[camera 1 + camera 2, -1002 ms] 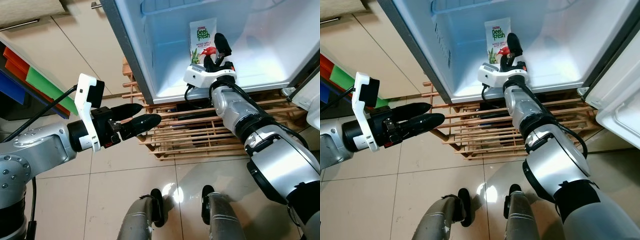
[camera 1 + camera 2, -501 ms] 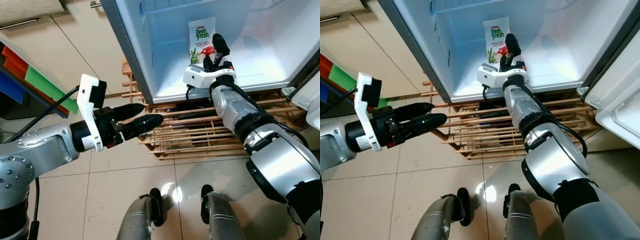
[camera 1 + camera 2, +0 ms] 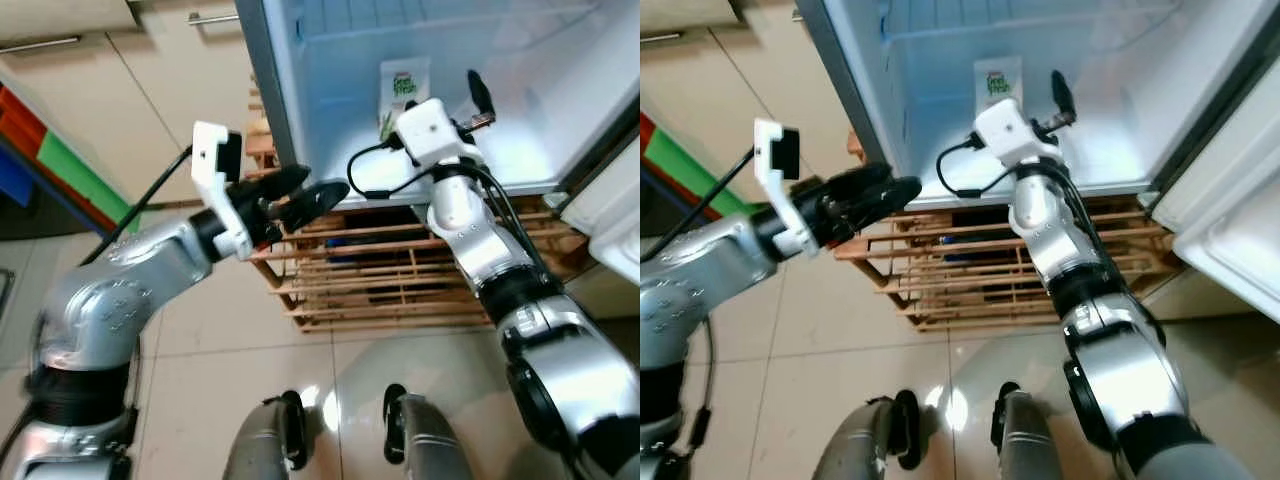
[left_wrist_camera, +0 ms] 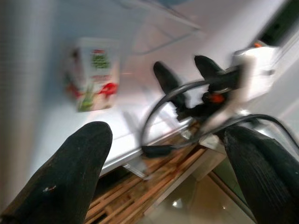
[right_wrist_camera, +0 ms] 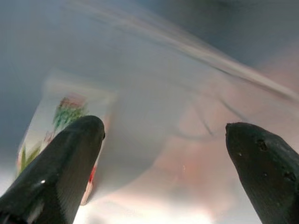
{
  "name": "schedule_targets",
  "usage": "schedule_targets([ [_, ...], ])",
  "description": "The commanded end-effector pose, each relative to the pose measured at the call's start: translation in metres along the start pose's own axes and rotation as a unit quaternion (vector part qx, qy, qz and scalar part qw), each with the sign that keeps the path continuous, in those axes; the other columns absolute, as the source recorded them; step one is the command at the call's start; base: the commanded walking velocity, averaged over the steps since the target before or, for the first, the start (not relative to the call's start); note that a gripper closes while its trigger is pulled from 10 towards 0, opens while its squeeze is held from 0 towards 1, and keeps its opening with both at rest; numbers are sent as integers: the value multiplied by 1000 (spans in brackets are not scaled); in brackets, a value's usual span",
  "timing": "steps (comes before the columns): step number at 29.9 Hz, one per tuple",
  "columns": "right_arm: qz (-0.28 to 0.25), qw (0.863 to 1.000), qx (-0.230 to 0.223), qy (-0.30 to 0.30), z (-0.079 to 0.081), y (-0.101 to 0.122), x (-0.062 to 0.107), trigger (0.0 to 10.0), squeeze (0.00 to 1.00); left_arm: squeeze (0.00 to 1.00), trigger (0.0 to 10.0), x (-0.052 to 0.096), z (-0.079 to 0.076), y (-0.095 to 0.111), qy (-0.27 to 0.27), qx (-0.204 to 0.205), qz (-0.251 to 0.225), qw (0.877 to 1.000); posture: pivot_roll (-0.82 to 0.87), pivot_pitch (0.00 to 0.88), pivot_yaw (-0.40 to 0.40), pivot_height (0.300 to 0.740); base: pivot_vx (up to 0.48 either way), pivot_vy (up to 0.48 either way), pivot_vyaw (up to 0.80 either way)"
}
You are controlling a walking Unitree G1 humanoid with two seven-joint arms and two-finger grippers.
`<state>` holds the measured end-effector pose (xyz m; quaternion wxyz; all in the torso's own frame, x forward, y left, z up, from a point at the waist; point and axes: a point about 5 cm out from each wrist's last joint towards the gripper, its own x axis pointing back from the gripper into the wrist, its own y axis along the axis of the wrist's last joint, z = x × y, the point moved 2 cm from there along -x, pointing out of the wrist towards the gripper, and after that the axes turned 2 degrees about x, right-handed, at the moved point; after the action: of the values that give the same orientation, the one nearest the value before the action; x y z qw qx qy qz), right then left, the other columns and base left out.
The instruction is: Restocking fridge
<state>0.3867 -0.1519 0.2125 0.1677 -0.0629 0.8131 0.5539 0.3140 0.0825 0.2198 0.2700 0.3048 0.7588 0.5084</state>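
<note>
The right gripper (image 5: 163,154), fingers apart, seemingly empty, sits at three o'clock of the white-green juice carton (image 3: 402,90); a careless sweep could topple it

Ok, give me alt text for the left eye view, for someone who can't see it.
The right gripper reaches into the open fridge, open and empty beside an upright juice carton on the fridge floor. The left gripper hovers at the fridge's lower front edge, above a wooden rack on the tiled floor.
</note>
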Motion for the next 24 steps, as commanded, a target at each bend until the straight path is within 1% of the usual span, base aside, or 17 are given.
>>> schedule_targets([
  [1,6,999,-53,-4,-7,6,1,10000,0,0,10000,-3,0,-4,13,-22,-1,1000,-176,39,74,740,0,0,0],
  [3,22,993,-114,3,-10,-3,14,10000,0,0,10000,-10,4,-12,46,-49,-3,998,-190,16,67,740,0,0,0],
  [5,45,987,-154,-4,-14,-19,34,10000,0,0,10000,-14,5,-19,62,-62,-5,996,-185,0,65,740,0,0,0],
  [6,54,985,-163,-10,-16,-24,40,10000,0,0,10000,-15,6,-21,65,-63,-7,996,-185,0,65,740,0,0,0],
  [7,63,985,-163,-11,-16,-31,50,10000,0,0,10000,-14,4,-21,62,-52,-17,997,-179,0,69,740,0,0,0],
  [8,63,986,-152,1,-15,-32,59,10000,0,0,10000,-13,2,-20,53,-56,-30,997,-177,0,73,740,0,0,0],
  [9,58,985,-158,27,-11,-28,68,10000,0,0,10000,-8,4,-19,52,-68,-47,995,-167,0,78,740,0,0,0],
  [11,59,983,-169,34,-10,-28,70,10000,0,0,10000,0,11,-19,66,-67,-50,994,-156,0,77,740,0,0,0],
  [13,61,983,-169,34,-12,-30,69,10000,0,0,10000,1,14,-19,71,-67,-50,994,-145,0,76,740,0,0,0],
  [14,60,984,-166,37,-12,-31,69,10000,0,0,10000,2,16,-18,77,-84,-48,992,-137,0,74,740,0,0,0],
  [15,68,983,-166,42,-13,-35,67,10000,0,0,10000,0,20,-15,95,-111,-53,988,-120,0,69,740,0,0,0],
  [16,72,982,-168,42,-14,-38,66,10000,0,0,10000,-1,21,-14,105,-118,-54,986,-105,0,63,740,0,0,0],
  [20,85,981,-170,45,-12,-42,64,10000,0,0,10000,-4,24,-12,123,-114,-64,984,-87,0,50,740,0,0,0],
  [21,94,980,-166,58,-6,-45,62,10000,0,0,10000,-5,26,-12,131,-114,-69,982,-85,0,45,740,0,0,0],
  [22,94,980,-166,58,-6,-45,62,10000,0,0,10000,-5,26,-12,131,-114,-69,982,-85,0,45,740,0,0,0],
  [23,98,979,-162,70,-1,-46,61,10000,0,0,10000,-6,28,-13,137,-115,-70,981,-84,0,41,740,0,0,0],
  [24,100,979,-162,73,0,-46,61,10000,0,0,10000,-6,29,-13,139,-116,-71,981,-84,0,41,740,0,0,0],
])
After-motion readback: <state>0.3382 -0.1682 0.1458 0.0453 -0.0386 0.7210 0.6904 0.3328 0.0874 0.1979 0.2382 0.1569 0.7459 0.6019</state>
